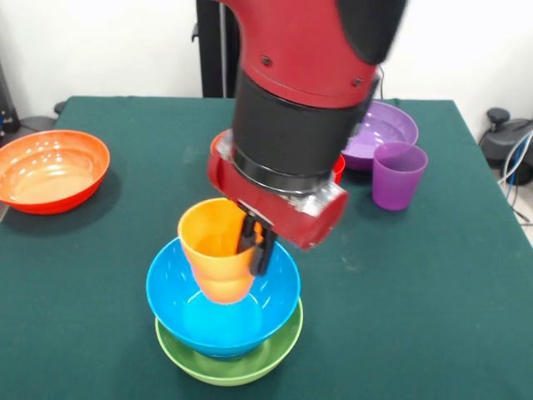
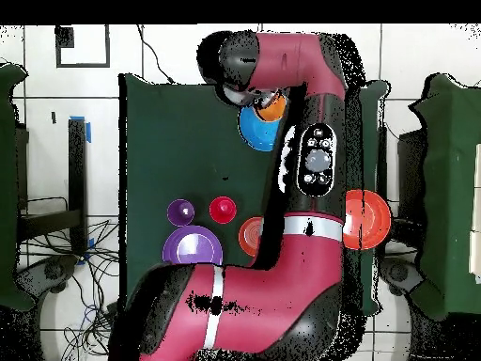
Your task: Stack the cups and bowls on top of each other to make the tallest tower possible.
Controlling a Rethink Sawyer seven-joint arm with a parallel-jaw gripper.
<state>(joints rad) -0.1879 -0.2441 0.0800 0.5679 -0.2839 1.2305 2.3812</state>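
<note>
So the jaws [image 1: 256, 243] are pinching the rim of the orange cup [image 1: 215, 250], one dark finger inside the wall and one outside, clamped narrow on that thin edge on the cup's right side. The cup is hanging tilted a bit above the light blue bowl [image 1: 223, 310], low in the middle of the front view, and that bowl is nesting in the lime green bowl [image 1: 229, 360] under it, so the tower [image 1: 225, 317] is two pieces tall as far as I can see; a darker blue bowl could be hiding in there but I can't tell. Going by looks, this stuff is glossy hard plastic, light and stiff but slippery, so grabbing a wall at the rim seems like the sane hold, and the waisted cup is probably going to wobble if it isn't seated flat. Further out on the green worktop [image 1: 416, 283], the purple cup [image 1: 398, 174] is standing empty just beside the wide purple bowl [image 1: 385, 129] at the upper right, and the orange-red bowl [image 1: 52, 169] is sitting empty at the far left. In the overhead view a red cup [image 2: 222, 209] and a small orange bowl [image 2: 250, 235] are showing next to the arm [image 2: 315, 169].
</note>
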